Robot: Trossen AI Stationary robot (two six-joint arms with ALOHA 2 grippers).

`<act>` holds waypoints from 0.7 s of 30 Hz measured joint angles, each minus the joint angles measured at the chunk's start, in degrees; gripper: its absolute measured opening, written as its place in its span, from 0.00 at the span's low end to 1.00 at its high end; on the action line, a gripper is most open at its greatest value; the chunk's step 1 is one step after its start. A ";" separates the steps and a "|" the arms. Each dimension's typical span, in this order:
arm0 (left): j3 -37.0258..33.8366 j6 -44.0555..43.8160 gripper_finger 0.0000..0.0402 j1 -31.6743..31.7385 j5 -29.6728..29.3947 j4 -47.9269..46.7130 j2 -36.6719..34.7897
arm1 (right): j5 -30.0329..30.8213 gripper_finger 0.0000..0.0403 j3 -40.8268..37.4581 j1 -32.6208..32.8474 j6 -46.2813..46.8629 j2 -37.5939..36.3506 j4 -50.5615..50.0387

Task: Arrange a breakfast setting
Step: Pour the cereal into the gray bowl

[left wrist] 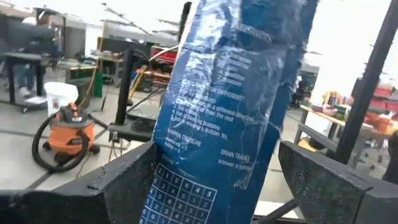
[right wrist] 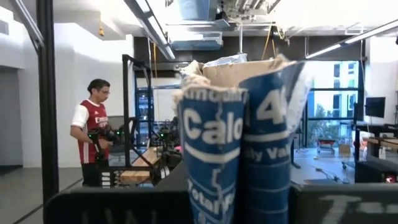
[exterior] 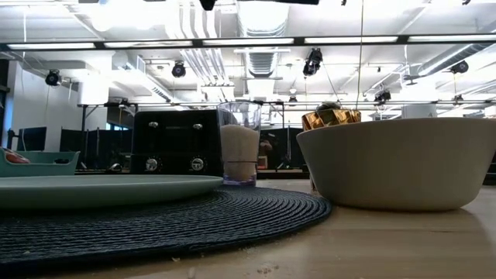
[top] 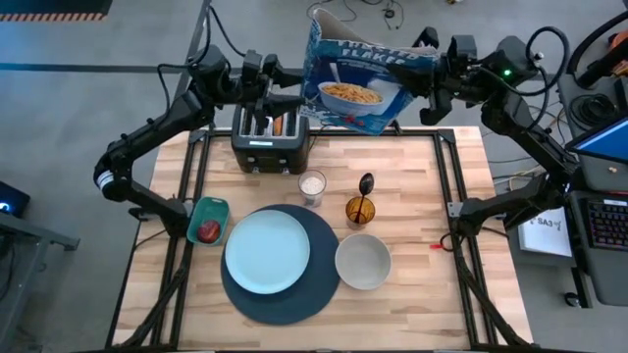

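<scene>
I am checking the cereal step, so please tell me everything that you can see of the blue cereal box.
The blue cereal box is glossy blue cardboard with white lettering and a printed bowl of flakes on its front. Its top flaps are torn open. It is held in the air, tilted, above the table's far edge beside the black toaster. The right claw grips one side, and the left claw is at the opposite side, fingers either side of it.

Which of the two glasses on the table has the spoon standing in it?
The amber glass, right of the clear glass. A dark spoon stands in it; the clear one holds something pale and no spoon.
</scene>
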 joint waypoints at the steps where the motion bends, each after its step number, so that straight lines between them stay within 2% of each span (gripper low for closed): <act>1: 0.00 0.66 0.78 -0.08 0.07 0.00 0.00 | 0.07 0.02 0.00 0.00 0.00 0.00 -0.08; 6: 0.00 2.57 0.76 -1.02 -0.82 -0.21 0.66 | 0.70 0.02 -0.02 0.00 0.03 0.00 -0.47; 9: 0.00 -0.69 0.77 -1.31 -2.53 0.00 1.55 | 1.07 0.02 -0.03 -0.02 0.07 -0.02 -0.68; 17: 0.00 0.29 0.81 -1.33 -3.08 0.05 1.76 | 0.95 0.02 -0.11 -0.04 -0.02 0.04 -0.47; 21: 0.00 -0.84 0.87 -1.33 -2.11 0.00 1.64 | 0.89 0.02 -0.11 -0.04 -0.07 0.04 -0.62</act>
